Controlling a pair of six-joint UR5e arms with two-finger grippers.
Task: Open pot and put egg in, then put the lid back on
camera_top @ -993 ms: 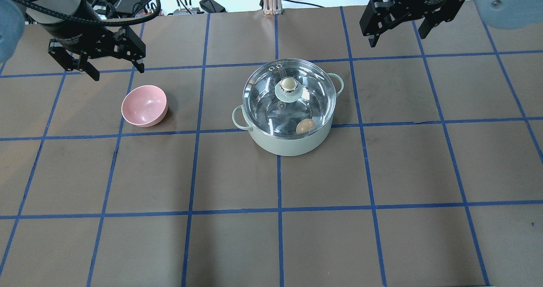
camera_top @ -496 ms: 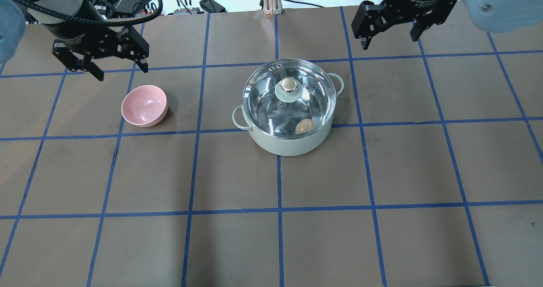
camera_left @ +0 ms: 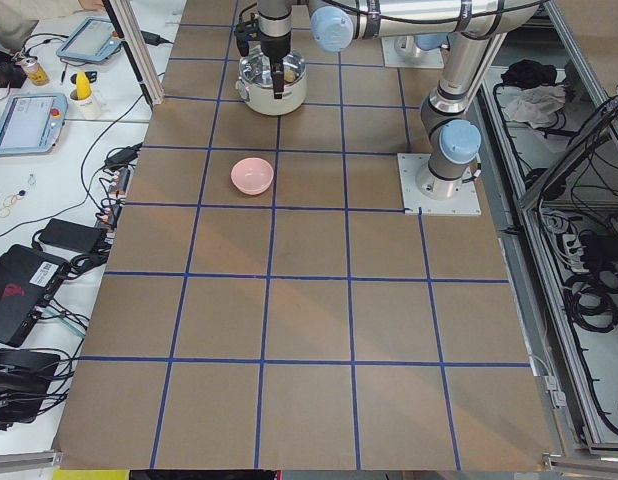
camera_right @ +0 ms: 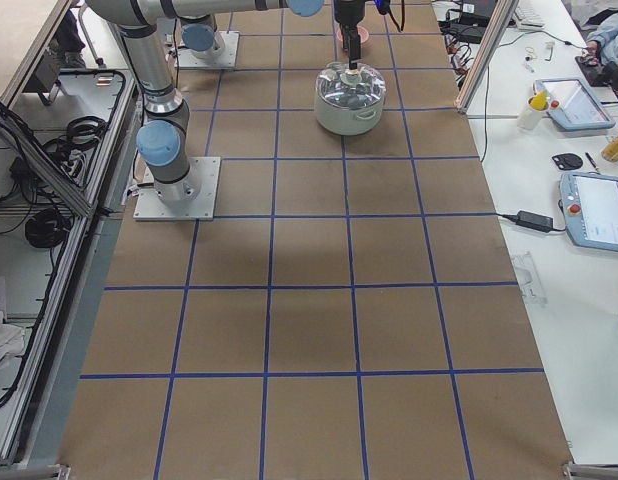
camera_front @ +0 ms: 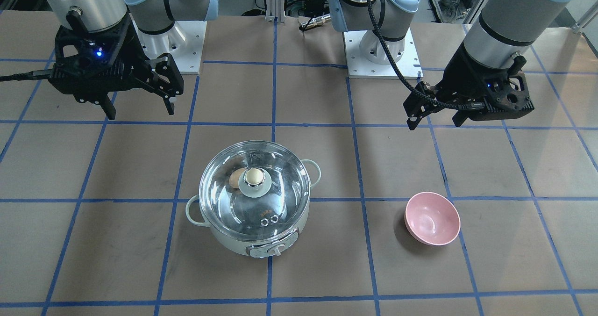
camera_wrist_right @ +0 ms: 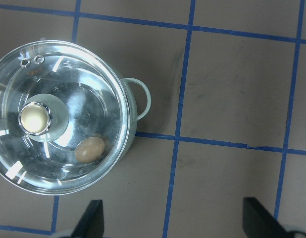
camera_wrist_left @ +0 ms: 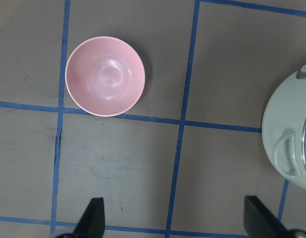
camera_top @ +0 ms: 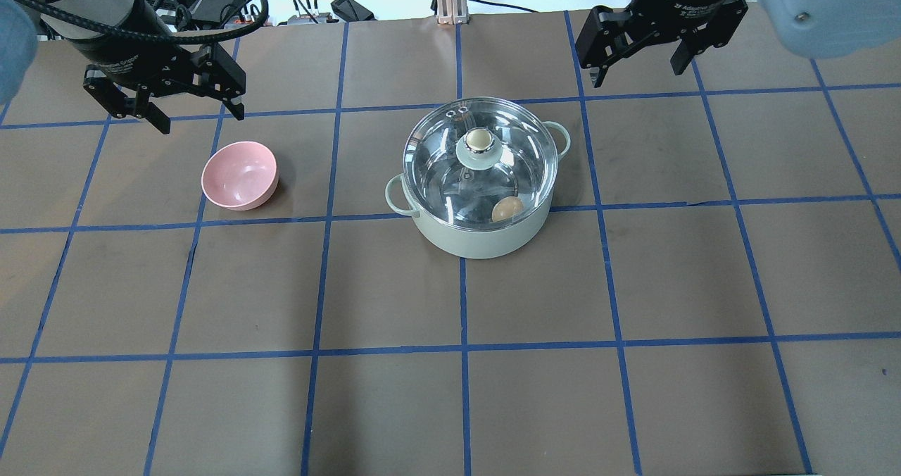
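Hanging spread and empty, the right jaws sit upper right in the overhead view, the left jaws upper left. The right pair is nearer the pot [camera_top: 486, 243], which lies down-left of them on the desk [camera_top: 633, 405]. Its clear lid [camera_top: 450, 180] is seated, with the tan egg [camera_top: 507, 209] beneath, so the task looks finished.

1 pot [camera_top: 486, 242], 1 lid [camera_top: 517, 153], 1 egg [camera_top: 507, 209], 1 pink bowl [camera_top: 239, 175]; 2x: left end effector [camera_top: 202, 122], right end effector [camera_top: 638, 76].
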